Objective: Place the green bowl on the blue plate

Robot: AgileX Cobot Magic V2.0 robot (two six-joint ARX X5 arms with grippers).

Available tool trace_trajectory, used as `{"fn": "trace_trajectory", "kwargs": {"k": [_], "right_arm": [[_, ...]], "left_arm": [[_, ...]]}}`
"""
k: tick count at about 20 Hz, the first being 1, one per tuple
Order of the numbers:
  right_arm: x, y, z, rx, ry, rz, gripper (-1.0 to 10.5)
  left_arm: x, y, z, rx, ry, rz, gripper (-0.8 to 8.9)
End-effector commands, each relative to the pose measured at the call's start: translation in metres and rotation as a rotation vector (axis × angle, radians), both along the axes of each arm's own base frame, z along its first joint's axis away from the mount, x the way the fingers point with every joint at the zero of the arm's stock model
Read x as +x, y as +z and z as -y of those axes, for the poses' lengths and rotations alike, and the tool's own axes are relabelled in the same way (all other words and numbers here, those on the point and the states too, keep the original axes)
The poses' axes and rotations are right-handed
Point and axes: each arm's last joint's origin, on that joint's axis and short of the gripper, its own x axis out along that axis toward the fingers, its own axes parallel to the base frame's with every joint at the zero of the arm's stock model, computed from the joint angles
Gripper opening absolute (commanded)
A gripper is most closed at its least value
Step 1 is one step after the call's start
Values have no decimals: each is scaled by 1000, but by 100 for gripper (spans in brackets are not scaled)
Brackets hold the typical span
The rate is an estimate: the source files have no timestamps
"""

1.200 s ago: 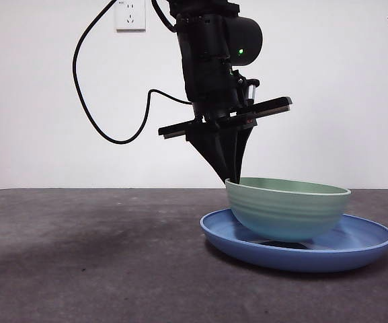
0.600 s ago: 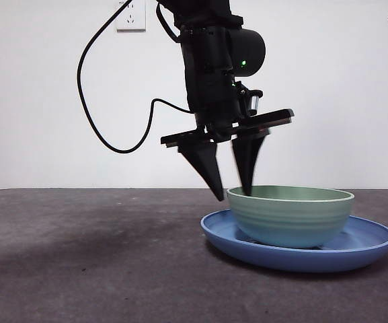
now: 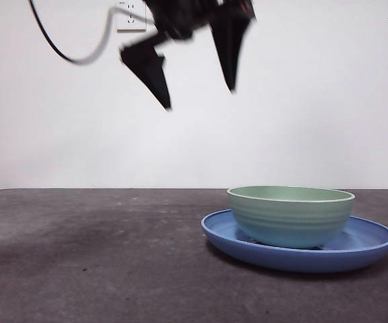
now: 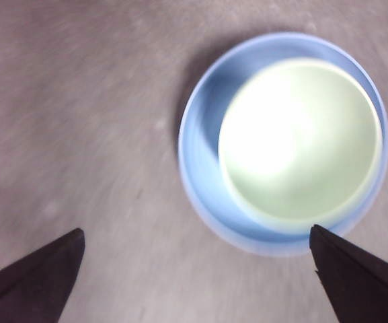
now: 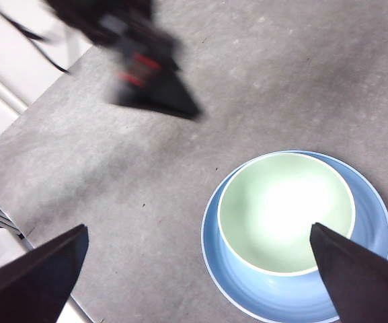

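The green bowl [image 3: 290, 215] is pale mint green, ringed on its outside by faint horizontal ridges, with a lighter, almost cream rim. The blue plate [image 3: 355, 243] beneath the bowl is a glossy medium blue. The table [image 3: 93, 256] around the plate is dark mottled grey. Above the bowl, the left claw [image 3: 197, 70] is black. The wall [image 3: 328, 94] behind is plain white.

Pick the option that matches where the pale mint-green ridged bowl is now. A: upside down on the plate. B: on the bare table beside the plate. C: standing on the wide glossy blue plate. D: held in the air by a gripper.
C: the pale mint-green ridged bowl stands upright on the wide glossy blue plate, no gripper touching it.
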Motion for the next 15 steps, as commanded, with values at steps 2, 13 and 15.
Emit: {"fn": "trace_trajectory", "kwargs": {"k": [2, 13, 15], "right_arm": [[0, 5, -1, 2, 7, 20, 550], [0, 5, -1, 2, 7, 21, 550], [0, 5, -1, 2, 7, 20, 550]], "left_arm": [[-25, 43, -18, -51, -48, 83, 595], [-126, 96, -99, -162, -121, 263, 595], [-146, 84, -118, -185, -113, 291, 594]]}}
